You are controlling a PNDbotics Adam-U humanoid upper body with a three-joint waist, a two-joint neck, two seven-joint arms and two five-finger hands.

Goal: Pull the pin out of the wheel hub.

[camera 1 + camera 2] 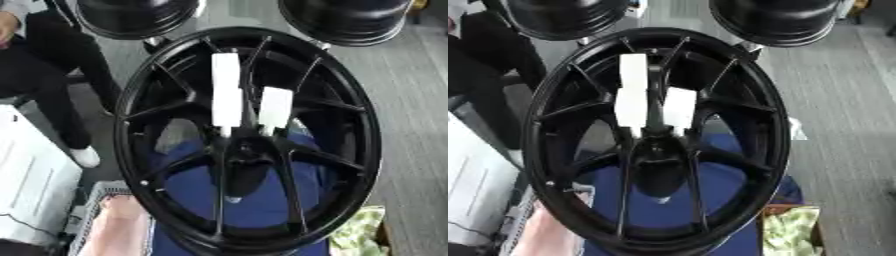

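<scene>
Wheel hub lying below two white pins (long axes upright); no hand showing; grasp state unknowable.

Above a blue surface is the black wheel hub, standing tilted.

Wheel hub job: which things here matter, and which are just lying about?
Job: black wheel, its hub, long white piece, short white piece (one likely the pin).
Lying about: rear wheels, white box, blue cloth, green cloth.
</scene>
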